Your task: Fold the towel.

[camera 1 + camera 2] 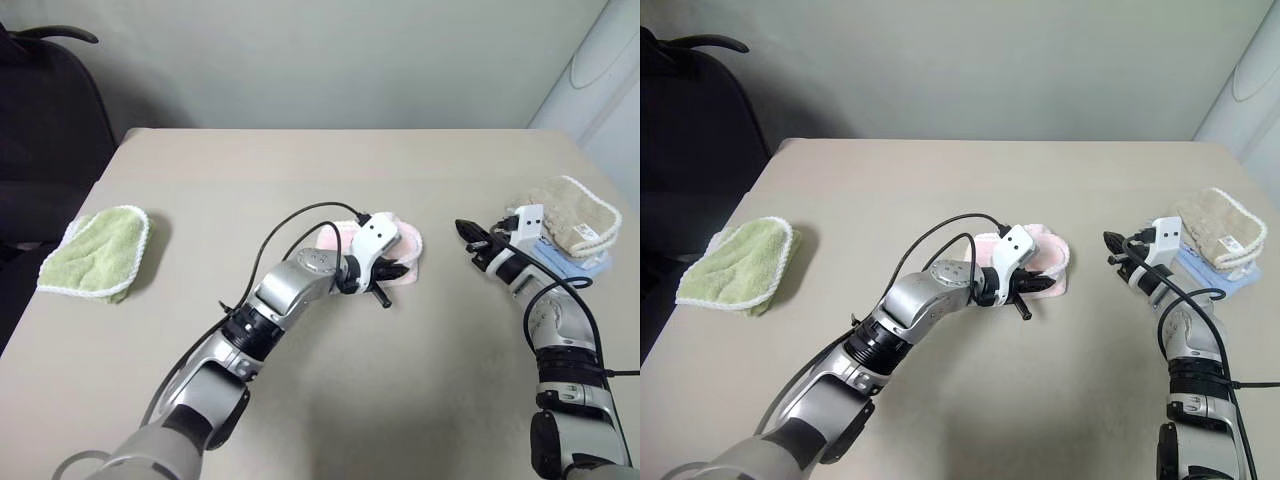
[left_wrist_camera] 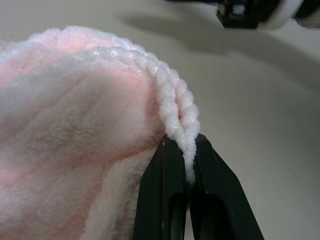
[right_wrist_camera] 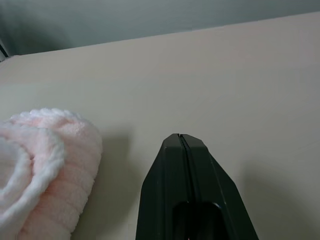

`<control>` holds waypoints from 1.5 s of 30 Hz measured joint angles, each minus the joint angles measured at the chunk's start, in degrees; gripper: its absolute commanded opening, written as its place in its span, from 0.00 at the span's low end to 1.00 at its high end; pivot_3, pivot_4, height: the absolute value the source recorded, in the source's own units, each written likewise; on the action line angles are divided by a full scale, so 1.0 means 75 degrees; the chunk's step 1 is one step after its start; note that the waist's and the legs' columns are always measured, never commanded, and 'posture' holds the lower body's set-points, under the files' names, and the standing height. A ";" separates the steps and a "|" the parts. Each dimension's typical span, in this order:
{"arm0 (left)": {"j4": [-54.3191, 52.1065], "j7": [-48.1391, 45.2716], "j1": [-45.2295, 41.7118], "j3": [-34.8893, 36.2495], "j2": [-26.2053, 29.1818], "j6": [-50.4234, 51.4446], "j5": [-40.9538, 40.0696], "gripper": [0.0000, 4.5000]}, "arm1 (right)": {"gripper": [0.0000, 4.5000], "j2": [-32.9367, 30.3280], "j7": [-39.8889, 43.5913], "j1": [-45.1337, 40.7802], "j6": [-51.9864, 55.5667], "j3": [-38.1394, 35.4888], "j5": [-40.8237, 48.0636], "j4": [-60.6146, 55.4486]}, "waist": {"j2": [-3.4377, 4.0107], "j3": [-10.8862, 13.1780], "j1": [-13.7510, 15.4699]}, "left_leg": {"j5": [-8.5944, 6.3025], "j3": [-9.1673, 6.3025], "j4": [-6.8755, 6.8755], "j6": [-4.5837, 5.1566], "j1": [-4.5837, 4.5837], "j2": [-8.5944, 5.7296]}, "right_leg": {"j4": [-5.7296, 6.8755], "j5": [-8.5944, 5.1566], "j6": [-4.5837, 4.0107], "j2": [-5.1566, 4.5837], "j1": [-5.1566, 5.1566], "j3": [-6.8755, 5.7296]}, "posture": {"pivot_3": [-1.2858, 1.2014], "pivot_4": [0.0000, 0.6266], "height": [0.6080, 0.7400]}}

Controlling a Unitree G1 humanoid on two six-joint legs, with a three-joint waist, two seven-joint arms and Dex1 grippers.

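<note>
Towel, pale pink with white stitched edging, is found bunched near the middle of the beige table, its long axis lying roughly across the table from left to right. Its middle portion is covered by the left gripper and the white wrist housing, so the full outline cannot be traced, and neither a loop nor a printed motif can be made out. In the left wrist view, the doubled white edging is seen pinched between the two black fingers, which are clenched on it; the fabric rises from the pinch and curves away over the bundle. The right gripper is held above the table just to the right of the towel, apart from it, its fingers pressed together with nothing between them. A light green terry cloth with white trim lies folded near the table's left edge, well apart. A beige towel rests on a pale blue item near the right edge, partly hidden behind the right wrist. A dark chair is cut off at the upper left.
</note>
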 measured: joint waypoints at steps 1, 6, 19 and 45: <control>0.0067 0.0004 0.0001 0.0105 -0.0115 0.0000 0.0045 0.00 | 0.00 0.0001 -0.0013 0.0000 0.0002 0.0000 0.0000 0.0000 | 0.0000 0.0000 0.0002 | 0.0000 0.0002 0.0000 0.0000 0.0000 0.0000 | 0.0000 0.0001 0.0001 0.0000 0.0000 0.0003 | 0.52 0.24 1.00; 0.0739 0.0151 -0.0038 0.0477 -0.0767 -0.0112 0.0499 0.00 | 0.00 0.0030 -0.0032 -0.0037 0.0005 0.0008 -0.0002 -0.0003 | 0.0000 0.0000 0.0011 | -0.0004 0.0004 0.0014 0.0008 0.0001 0.0000 | 0.0001 0.0004 0.0009 0.0003 -0.0001 0.0024 | 0.52 0.24 1.00; 0.2109 -0.0119 -0.0870 0.0797 -0.2175 -0.0594 0.1189 0.06 | 0.00 0.0024 -0.0141 -0.0285 -0.0026 0.0020 -0.0014 0.0234 | 0.0000 0.0000 0.0046 | -0.0024 0.0027 0.0068 0.0042 -0.0006 -0.0004 | 0.0004 0.0014 0.0031 0.0003 -0.0009 0.0070 | 0.52 0.24 1.00; -0.1702 -0.0130 0.1166 0.2870 -0.0774 0.0440 0.0506 0.53 | 0.00 -0.0160 0.0239 -0.0099 0.0190 0.0111 0.0151 -0.0413 | 0.0004 -0.0003 0.0054 | -0.0026 0.0038 0.0102 0.0046 -0.0007 -0.0004 | 0.0020 0.0015 0.0034 0.0005 -0.0016 0.0075 | 0.52 0.24 1.00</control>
